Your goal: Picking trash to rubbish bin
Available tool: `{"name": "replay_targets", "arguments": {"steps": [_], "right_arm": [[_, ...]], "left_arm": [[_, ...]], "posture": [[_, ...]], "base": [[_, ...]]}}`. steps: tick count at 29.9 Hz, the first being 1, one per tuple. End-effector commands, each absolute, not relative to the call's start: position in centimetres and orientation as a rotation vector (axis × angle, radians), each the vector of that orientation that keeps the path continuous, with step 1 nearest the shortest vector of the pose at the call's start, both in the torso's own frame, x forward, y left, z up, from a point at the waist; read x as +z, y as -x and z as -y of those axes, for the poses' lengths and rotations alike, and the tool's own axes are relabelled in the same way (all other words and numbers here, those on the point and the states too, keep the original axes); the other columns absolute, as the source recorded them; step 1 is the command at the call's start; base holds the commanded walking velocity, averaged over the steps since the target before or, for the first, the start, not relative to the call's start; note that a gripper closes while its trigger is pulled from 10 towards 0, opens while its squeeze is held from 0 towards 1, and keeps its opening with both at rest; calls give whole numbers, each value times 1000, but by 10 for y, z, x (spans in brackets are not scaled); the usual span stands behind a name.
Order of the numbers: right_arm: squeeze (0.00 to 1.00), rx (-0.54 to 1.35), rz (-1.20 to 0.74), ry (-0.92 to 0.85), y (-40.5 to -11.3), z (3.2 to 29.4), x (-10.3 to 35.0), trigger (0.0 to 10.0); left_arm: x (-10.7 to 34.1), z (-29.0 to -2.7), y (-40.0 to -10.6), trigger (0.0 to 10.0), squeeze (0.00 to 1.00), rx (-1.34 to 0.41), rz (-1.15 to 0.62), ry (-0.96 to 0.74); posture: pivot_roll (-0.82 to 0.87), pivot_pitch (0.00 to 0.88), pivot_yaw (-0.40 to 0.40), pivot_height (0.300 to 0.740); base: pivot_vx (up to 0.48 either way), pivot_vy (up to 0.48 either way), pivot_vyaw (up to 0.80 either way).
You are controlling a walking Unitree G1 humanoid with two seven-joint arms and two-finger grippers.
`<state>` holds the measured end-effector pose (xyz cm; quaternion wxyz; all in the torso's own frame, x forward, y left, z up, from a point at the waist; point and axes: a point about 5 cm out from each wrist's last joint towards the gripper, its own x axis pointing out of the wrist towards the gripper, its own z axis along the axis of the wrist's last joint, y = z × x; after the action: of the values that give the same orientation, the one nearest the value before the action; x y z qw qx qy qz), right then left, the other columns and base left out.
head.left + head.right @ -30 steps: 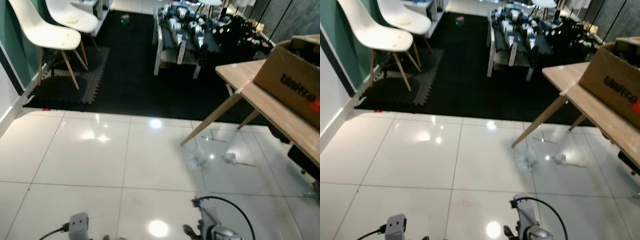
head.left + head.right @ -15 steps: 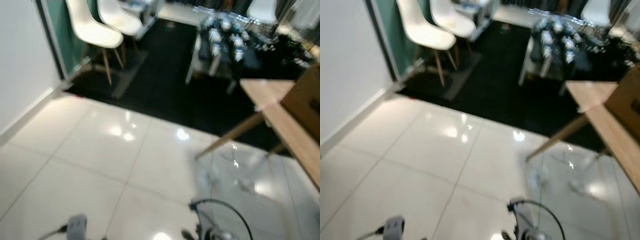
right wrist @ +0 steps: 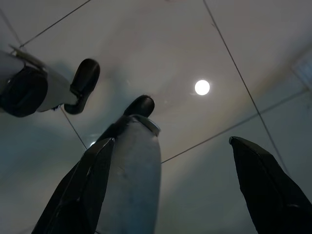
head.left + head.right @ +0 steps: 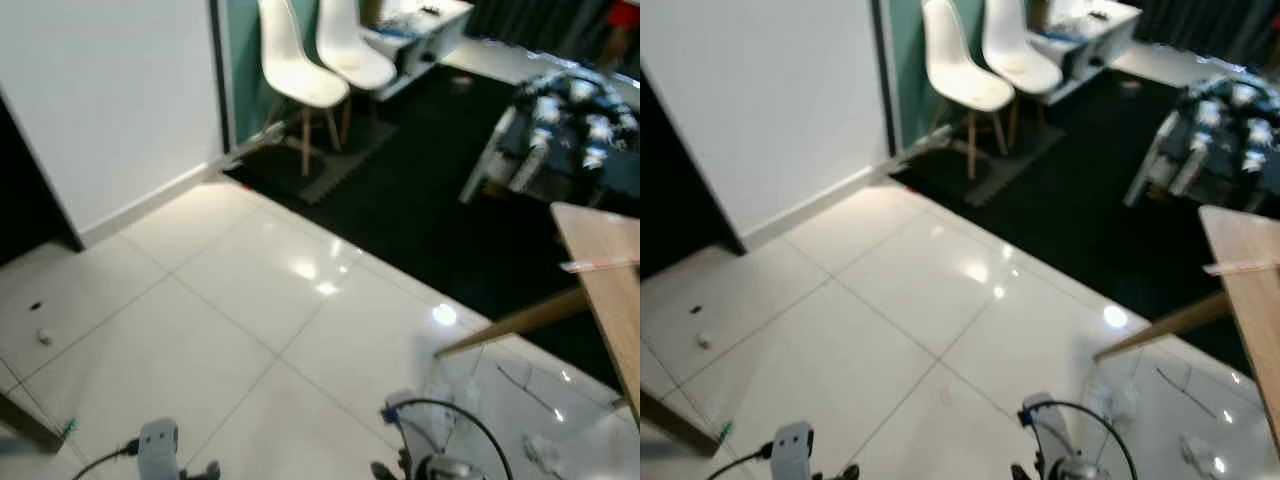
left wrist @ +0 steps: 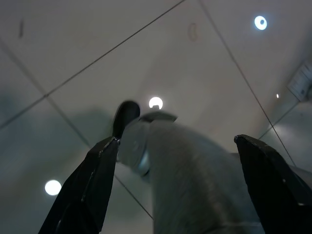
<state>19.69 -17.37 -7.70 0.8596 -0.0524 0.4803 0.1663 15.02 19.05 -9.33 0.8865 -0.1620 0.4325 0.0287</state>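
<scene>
Head views blurred; trash (image 4: pixel 541 450) indistinct, table (image 4: pixel 606 290) cropped.

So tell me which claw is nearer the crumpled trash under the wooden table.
Right. The right claw hangs on the same side as the crumpled trash; the left claw hangs farther across the floor from it.
</scene>
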Motion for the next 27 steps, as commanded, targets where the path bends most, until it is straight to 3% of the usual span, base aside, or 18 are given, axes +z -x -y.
{"name": "replay_targets", "arguments": {"steps": [1, 27], "right_arm": [[0, 353, -1018, 120, -194, 175, -78, 10000], [0, 356, -1027, 133, -192, 173, -80, 10000]], "left_arm": [[-101, -179, -134, 10000, 0, 47, -972, 372], [-101, -183, -133, 10000, 0, 64, -975, 369]], "posture": [[218, 78, -104, 740], [219, 82, -98, 740]], "base": [[0, 0, 769], [0, 0, 768]]}}
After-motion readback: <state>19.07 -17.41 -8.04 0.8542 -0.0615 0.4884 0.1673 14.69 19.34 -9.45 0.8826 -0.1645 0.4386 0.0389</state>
